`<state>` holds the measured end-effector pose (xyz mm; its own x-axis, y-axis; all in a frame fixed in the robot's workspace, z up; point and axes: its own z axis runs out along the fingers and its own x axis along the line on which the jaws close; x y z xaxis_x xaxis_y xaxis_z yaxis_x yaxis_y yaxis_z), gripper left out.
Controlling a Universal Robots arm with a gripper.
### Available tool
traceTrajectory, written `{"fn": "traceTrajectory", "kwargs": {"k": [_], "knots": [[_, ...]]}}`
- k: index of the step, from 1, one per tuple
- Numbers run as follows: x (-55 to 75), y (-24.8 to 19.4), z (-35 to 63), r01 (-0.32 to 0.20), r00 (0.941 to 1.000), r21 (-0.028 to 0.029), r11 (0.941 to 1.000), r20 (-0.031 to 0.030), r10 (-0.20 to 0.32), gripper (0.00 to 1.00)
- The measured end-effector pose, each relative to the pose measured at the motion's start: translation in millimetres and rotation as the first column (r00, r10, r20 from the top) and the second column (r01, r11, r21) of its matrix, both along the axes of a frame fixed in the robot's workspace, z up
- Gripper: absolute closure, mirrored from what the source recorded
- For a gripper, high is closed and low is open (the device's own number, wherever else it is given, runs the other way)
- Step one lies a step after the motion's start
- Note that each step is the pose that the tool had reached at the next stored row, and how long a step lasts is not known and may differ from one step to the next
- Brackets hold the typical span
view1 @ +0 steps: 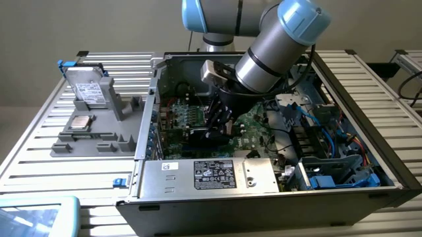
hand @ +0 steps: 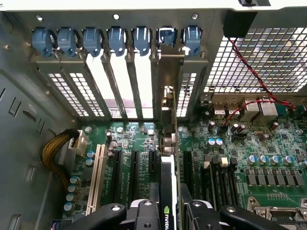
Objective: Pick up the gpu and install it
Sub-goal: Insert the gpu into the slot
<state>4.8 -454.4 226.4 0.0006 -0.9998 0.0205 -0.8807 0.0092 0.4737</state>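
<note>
The gpu (hand: 167,189) stands edge-on over the motherboard (hand: 240,158), its black cooler edge carrying a green logo. Its silver bracket (hand: 168,91) rises against the case's rear slot wall, in line with one open slot. My gripper (hand: 168,213) is shut on the card, with one black finger (hand: 144,214) on each side of it. In the exterior view my gripper (view1: 216,123) reaches down into the open computer case (view1: 264,197), and the gpu (view1: 199,135) shows as a dark block low over the board.
A row of blue retention clips (hand: 115,40) tops the rear slots. Black expansion slots (hand: 134,172) flank the card. A yellow braided cable (hand: 55,153) lies by the case wall. The power supply (view1: 218,175) sits near the front. A grey fixture (view1: 92,123) with parts stands outside the case.
</note>
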Motion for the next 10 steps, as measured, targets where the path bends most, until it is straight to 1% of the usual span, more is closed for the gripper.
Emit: {"fn": "traceTrajectory", "kwargs": {"k": [4,10], "knots": [[-0.1,0.0,0.0,0.0,1.0,0.0002,1.0,-0.0088,0.0,0.73],[-0.2,-0.2,-0.5,0.0,1.0,0.0002,1.0,-0.0095,0.0,0.73]]}}
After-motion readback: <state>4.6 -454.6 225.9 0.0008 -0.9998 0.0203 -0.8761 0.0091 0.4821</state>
